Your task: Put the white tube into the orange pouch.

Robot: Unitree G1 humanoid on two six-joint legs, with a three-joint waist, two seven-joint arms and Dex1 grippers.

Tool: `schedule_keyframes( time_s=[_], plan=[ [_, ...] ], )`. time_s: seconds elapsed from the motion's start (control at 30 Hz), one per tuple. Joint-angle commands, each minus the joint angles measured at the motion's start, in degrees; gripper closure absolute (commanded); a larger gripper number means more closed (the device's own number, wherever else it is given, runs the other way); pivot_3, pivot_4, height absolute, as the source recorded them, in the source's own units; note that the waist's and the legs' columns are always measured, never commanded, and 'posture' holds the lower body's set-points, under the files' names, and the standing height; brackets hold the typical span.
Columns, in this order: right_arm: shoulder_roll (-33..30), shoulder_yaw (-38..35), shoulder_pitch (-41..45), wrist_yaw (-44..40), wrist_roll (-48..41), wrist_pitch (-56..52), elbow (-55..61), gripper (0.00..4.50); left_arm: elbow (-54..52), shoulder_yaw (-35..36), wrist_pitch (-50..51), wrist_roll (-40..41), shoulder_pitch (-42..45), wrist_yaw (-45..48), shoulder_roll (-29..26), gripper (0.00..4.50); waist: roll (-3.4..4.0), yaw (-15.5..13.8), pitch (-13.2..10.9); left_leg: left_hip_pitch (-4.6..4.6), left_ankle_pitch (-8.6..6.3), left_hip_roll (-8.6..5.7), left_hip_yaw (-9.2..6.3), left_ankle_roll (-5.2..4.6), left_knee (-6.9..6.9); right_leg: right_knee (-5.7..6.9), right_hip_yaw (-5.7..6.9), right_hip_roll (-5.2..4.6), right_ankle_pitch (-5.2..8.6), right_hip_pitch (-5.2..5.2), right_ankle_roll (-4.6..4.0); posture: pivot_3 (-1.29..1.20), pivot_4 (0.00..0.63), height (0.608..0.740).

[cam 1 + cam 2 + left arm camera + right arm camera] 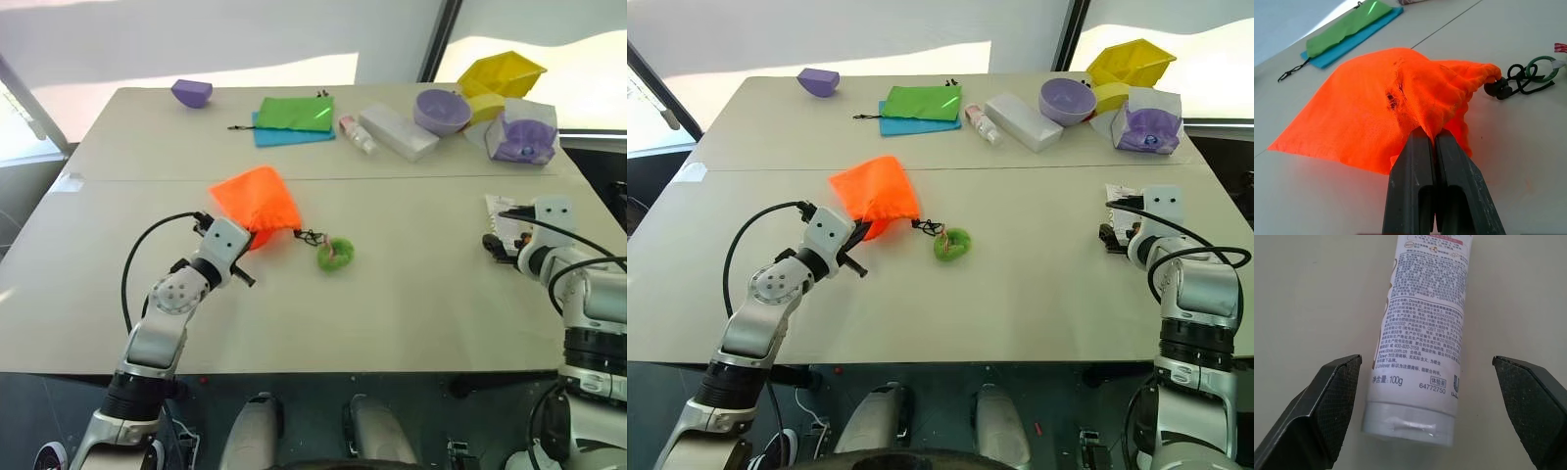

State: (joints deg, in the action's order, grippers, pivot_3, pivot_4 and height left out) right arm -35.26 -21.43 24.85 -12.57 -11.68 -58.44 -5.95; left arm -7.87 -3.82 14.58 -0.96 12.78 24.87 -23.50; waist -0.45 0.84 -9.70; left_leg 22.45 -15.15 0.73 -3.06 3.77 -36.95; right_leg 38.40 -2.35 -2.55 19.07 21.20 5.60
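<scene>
pouches: 3. One orange pouch mid-worktop, plus a flat green pouch lying on a flat blue pouch at the far side.
tubes: 1. White tube flat on the worktop at the right edge, well apart from the orange pouch.
bowls: 2 purple. Small purple bowl far left, larger purple bowl far right.
other far-side items: 1 white box, 1 small clear bottle just beside it, 1 yellow bin, 1 clear bag with purple contents.
cord: dark, runs from the orange pouch mouth to 1 green fuzzy ball on the worktop.
left tool: fingers pressed together, pinching a fold of the orange pouch near its gathered mouth.
right tool: spread wide, holding nothing. One finger stands on each side of the tube's capped end with a gap on both sides.
left wrist view only: frayed hole in the orange fabric, a green ring on the cord.
right wrist view only: dense printed text on the tube; head views catch just a sliver of it behind the right tool.
</scene>
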Motion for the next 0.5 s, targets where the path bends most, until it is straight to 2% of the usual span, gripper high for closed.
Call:
schedule_keyframes(
  time_s=[0.03,0.1,0.17,0.23,0.3,0.33,0.43,0.5],
  plan=[
    [0.78,-3.48,1.34,1.02,-1.73,-1.87,-0.2,0.0,-1.52,-0.05,-1.06,-0.51,-0.06,-0.25,-0.05,4.49,0.0,0.09,0.0,0.0,0.0,0.0,0.01,0.0,0.0,0.0,0.0,0.0,0.0,0.0,0.0,0.0,0.15,0.74],
    [1.12,-4.03,1.42,1.17,-2.14,-2.32,-0.08,0.0,-1.69,-0.02,-1.08,-0.52,-0.2,-0.21,-0.06,4.49,0.0,0.08,0.0,0.0,0.0,0.0,0.01,0.0,0.0,0.0,-0.01,0.0,0.0,0.0,0.0,0.0,0.15,0.74],
    [1.43,-4.88,1.68,1.33,-2.74,-2.68,0.36,0.53,-1.71,-0.01,-1.16,-0.59,-0.24,-0.17,-0.11,4.5,0.0,0.06,0.0,0.0,0.0,0.0,0.0,0.0,-0.01,0.0,-0.01,0.0,0.0,0.0,0.0,0.0,0.15,0.74],
    [1.91,-5.49,1.94,1.29,-3.65,-3.32,1.06,1.3,-1.6,0.02,-1.24,-0.62,-0.15,-0.16,-0.11,4.5,0.0,0.05,0.0,0.0,0.0,0.0,0.01,0.0,0.0,0.0,-0.01,0.0,0.0,0.0,0.0,0.0,0.15,0.74],
    [2.12,-5.23,1.63,1.45,-3.92,-3.64,1.81,2.35,-1.41,-0.08,-1.36,-0.74,0.02,-0.14,-0.09,4.5,0.0,0.04,0.0,0.0,0.0,0.0,0.01,-0.01,0.0,0.0,-0.01,0.0,0.0,-0.01,0.0,0.0,0.15,0.74],
    [2.29,-5.23,1.48,1.45,-4.22,-3.95,2.22,2.68,-1.35,-0.1,-1.38,-0.76,0.06,-0.12,-0.07,4.5,0.0,0.04,0.0,0.0,0.0,0.0,0.01,-0.01,0.0,0.0,-0.01,0.0,0.0,0.0,0.0,0.0,0.15,0.74],
    [2.67,-4.15,1.09,0.33,-5.02,-3.32,4.73,2.67,-1.28,-0.09,-1.45,-0.83,0.06,0.0,-0.08,4.5,0.01,0.1,0.0,0.0,-0.01,0.0,0.0,-0.01,0.01,0.0,-0.01,0.01,0.0,0.01,0.0,0.0,0.15,0.74],
    [2.37,-0.48,0.06,-4.06,-6.07,0.62,9.26,2.67,-1.13,-0.1,-1.61,-0.99,0.15,0.05,-0.12,4.5,0.03,0.28,-0.02,0.0,-0.01,0.0,0.02,-0.01,0.02,0.0,-0.02,0.01,0.0,0.03,0.0,0.0,0.15,0.74]
  ],
)
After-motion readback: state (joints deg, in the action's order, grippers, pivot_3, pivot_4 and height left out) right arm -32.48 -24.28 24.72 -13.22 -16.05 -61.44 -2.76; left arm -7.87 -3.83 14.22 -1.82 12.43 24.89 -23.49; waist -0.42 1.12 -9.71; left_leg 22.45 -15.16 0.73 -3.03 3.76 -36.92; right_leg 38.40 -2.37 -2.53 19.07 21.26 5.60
